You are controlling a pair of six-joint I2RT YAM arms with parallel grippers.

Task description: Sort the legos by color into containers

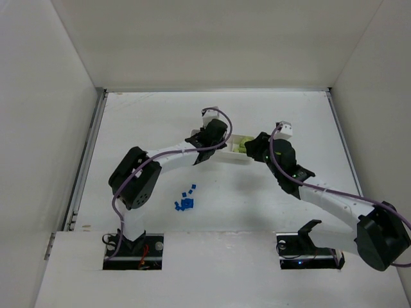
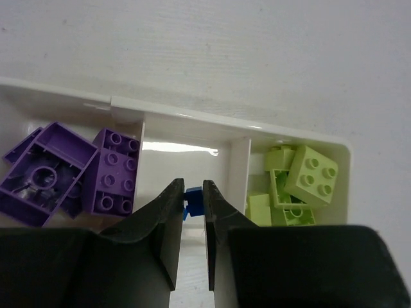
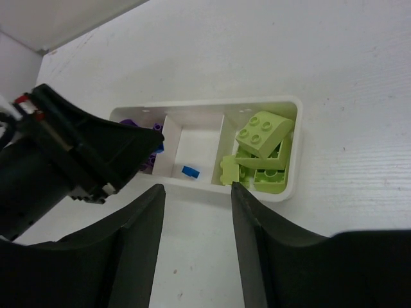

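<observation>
Left wrist view: the left gripper (image 2: pixel 194 187) pinches a blue lego (image 2: pixel 191 196) over the tray's (image 2: pixel 186 116) middle compartment (image 2: pixel 183 160); best release low, between its dividers (image 2: pixel 239 168).

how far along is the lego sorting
Done: purple bricks and yellow-green bricks sit in the end compartments of the tray, and a lone blue brick lies in the middle one. In hand: the left end effector pinches a small blue brick above that compartment; the right end effector is open and empty. Left: a cluster of loose blue bricks on the table.
</observation>
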